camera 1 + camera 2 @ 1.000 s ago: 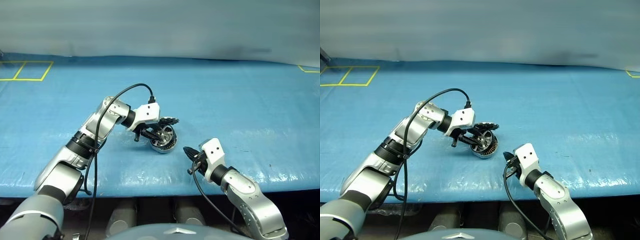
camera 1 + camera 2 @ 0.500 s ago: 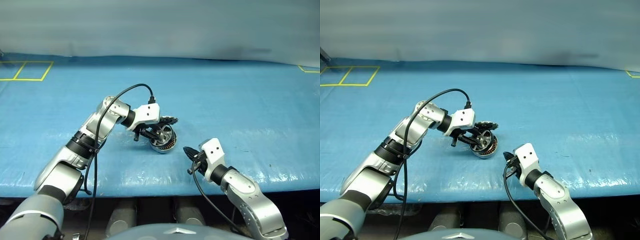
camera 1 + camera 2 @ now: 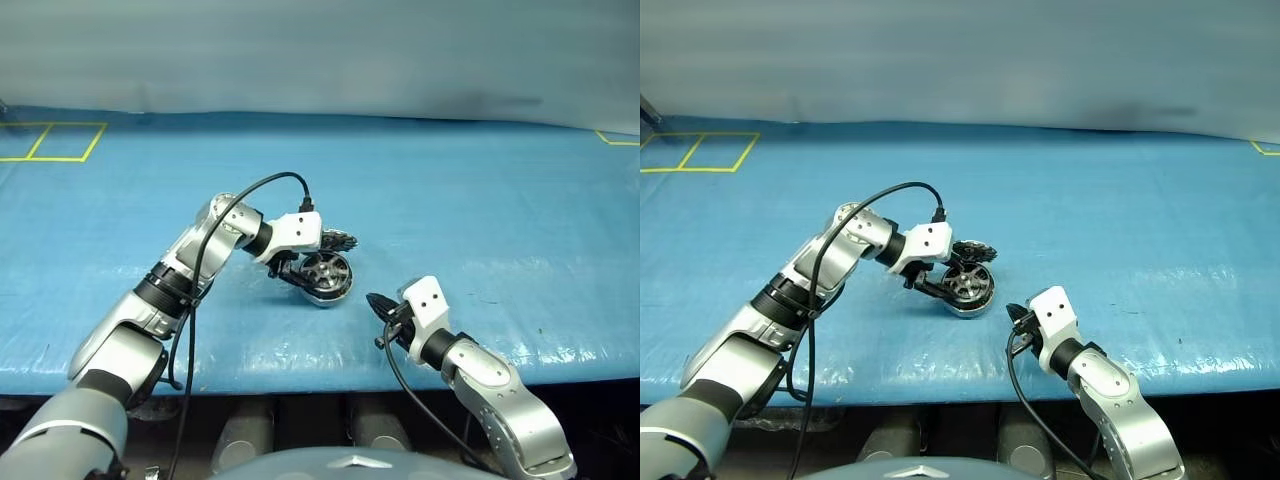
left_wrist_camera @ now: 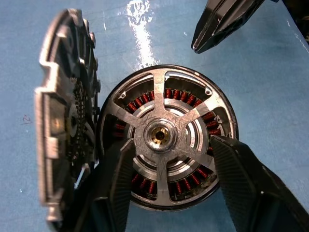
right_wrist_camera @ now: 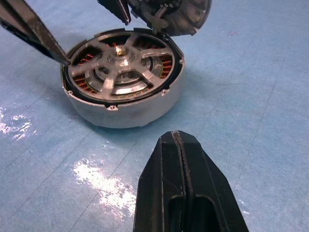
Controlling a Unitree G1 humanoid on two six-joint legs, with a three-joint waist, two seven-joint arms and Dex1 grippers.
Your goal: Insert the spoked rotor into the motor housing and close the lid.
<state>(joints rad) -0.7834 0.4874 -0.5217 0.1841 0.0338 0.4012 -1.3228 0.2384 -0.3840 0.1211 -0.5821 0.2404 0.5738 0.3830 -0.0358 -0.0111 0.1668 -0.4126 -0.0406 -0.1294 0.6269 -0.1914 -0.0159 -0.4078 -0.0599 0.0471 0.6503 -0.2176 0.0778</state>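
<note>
In the left eye view, the round silver motor housing (image 3: 325,278) lies on the blue table (image 3: 480,220), nearest the left gripper (image 3: 300,270).

In the left wrist view, the silver spoked rotor (image 4: 166,137) sits inside between spread fingers (image 4: 241,179); the ribbed silver lid (image 4: 65,125) stands on edge just beside.

In the right wrist view, the right gripper (image 5: 179,145) is clenched, empty, near.

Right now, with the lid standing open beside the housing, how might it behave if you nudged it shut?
The lid stands nearly on edge against the motor housing, so a light push would probably tip it over. It looks like rigid metal, unlikely to flex. Its toothed face might catch on the spoked rotor.
</note>
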